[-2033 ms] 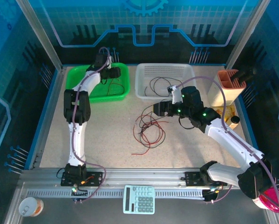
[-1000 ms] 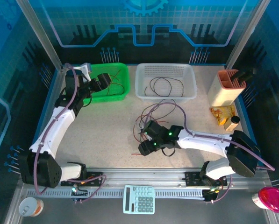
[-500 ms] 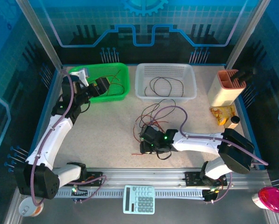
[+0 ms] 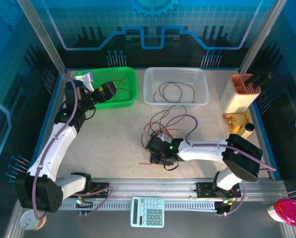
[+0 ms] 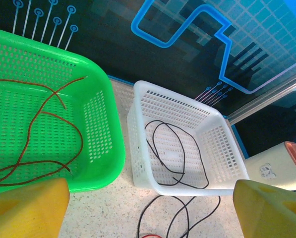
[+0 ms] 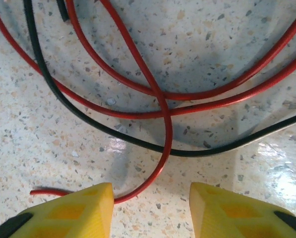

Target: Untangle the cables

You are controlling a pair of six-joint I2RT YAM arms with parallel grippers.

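Observation:
A tangle of thin red and black cables (image 4: 160, 130) lies on the table in front of the white basket (image 4: 175, 70). My right gripper (image 4: 156, 154) is down at the tangle's near edge. In the right wrist view its jaws (image 6: 150, 208) are open just above the table, and a red cable (image 6: 162, 134) curves between the yellow fingertips (image 6: 73, 208) and passes under the left one. A black cable (image 6: 138, 141) crosses just beyond. My left gripper (image 4: 107, 90) hovers wide open (image 5: 148, 213) by the green basket (image 5: 105, 148), which holds red cables (image 5: 48, 106). One black cable (image 5: 170, 148) lies in the white basket.
A beige holder (image 4: 242, 94) and a small bottle (image 4: 248, 130) stand at the right. Near the front rail are a calculator (image 4: 148, 211), a cup (image 4: 31, 219) and a pink object (image 4: 285, 210). Loose black strands (image 5: 187, 218) trail in front of the white basket.
My right arm came from the white basket down to the tangle's near edge, and its jaws have narrowed. The left arm drew back from inside the green basket and now holds still.

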